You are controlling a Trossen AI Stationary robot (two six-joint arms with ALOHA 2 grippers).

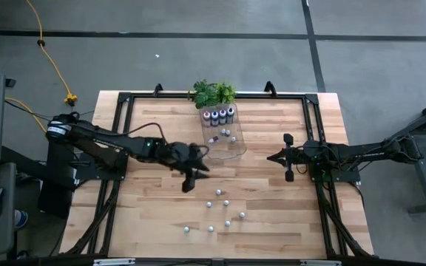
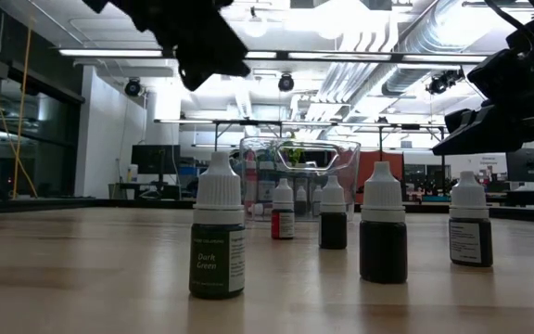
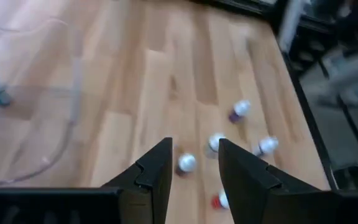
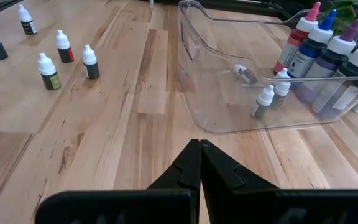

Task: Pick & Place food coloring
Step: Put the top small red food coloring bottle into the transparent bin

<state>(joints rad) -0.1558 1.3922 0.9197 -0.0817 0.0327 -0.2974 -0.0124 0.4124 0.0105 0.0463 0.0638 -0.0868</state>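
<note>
Hovered above the table just off the near corner of the clear plastic tray (image 1: 223,137): left gripper (image 1: 191,176), fingers partly apart, nothing between them. Stood upright and scattered on the bare wood toward the front edge, beyond those fingertips: small white-capped food coloring bottles (image 1: 219,193), long axes vertical, caps up. Seen past the left fingers (image 3: 157,171) in the left wrist view: nearest small bottle (image 3: 186,163), almost in line with the gap, others a little farther on. Already lodged in the tray: four bigger bottles (image 4: 328,53) at the far end by the leafy plant (image 1: 213,93), a few small ones beside them. Parked well to the side, closed and empty: right gripper (image 1: 288,157). Judged nearer to the loose bottles: left arm, needing a short reach forward and down.
</note>
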